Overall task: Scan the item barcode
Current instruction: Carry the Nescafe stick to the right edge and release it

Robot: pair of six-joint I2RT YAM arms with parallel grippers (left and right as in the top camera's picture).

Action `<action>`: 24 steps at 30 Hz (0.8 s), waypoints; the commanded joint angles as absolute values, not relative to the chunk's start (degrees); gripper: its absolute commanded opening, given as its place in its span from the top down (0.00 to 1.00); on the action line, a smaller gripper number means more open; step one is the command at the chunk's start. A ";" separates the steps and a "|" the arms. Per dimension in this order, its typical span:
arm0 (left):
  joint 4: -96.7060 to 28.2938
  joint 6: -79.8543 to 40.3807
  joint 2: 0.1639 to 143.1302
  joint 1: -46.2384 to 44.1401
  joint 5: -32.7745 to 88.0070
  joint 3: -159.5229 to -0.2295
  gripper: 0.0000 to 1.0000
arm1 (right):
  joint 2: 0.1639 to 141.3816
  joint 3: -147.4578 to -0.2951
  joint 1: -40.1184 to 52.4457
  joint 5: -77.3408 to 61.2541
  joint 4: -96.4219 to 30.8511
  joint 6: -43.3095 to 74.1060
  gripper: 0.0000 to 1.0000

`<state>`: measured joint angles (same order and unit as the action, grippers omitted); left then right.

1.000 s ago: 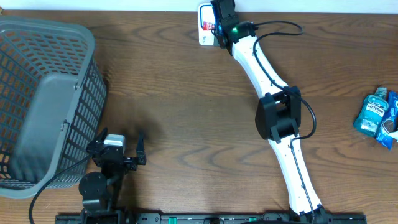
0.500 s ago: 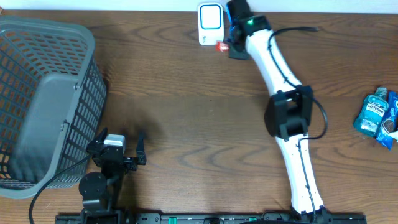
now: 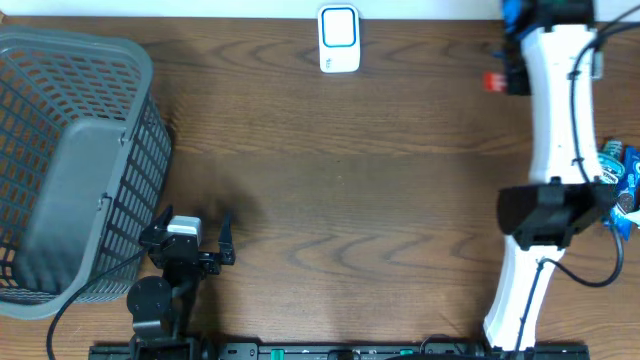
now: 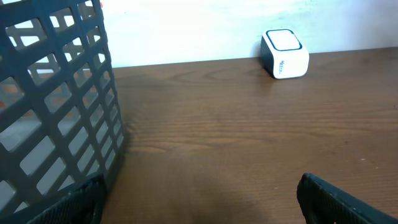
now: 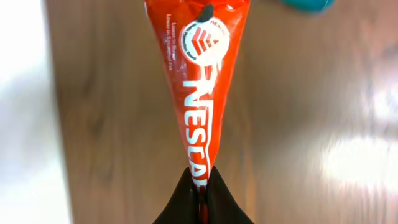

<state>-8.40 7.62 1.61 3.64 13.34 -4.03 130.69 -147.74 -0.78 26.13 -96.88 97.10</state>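
I'm holding the red Nescafé sachet (image 5: 200, 93) by its narrow end, with the right gripper (image 5: 202, 198) pinched tight on it. It's hanging over bare wood at the far right of the table (image 3: 330, 170), well apart from the white scanner (image 3: 339, 40), which is standing at the far edge near the middle. Blue packets (image 3: 626, 180) are lying at the right edge, just beside the right arm (image 3: 560, 120) and partly hidden by it. In the wrist view something teal is showing past the sachet's tip, too blurred to name. The grey mesh basket (image 3: 70, 160) is filling the left side. The left gripper (image 3: 190, 240) is resting just right of it at the near edge, jaws wide apart and holding nothing. Between sachet and scanner I'm seeing only open wood along the far edge, and the middle of the table is giving wide room between basket and right arm.
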 commanded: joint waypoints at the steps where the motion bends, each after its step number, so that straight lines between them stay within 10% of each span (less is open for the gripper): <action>1: -9.82 8.32 1.45 3.40 13.65 -3.11 0.02 | 133.23 -144.79 -7.46 30.15 -96.40 91.59 0.98; 11: -9.82 8.32 1.45 3.40 13.65 -3.11 0.02 | 135.13 -125.34 -20.08 19.42 -71.33 73.84 0.98; 24: -9.82 8.32 1.45 3.40 13.65 -3.11 0.02 | 135.13 -114.80 -21.50 14.02 -48.16 20.91 0.81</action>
<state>-8.38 7.62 1.61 3.64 13.34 -4.03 135.61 -115.61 -21.43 14.44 -48.05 36.21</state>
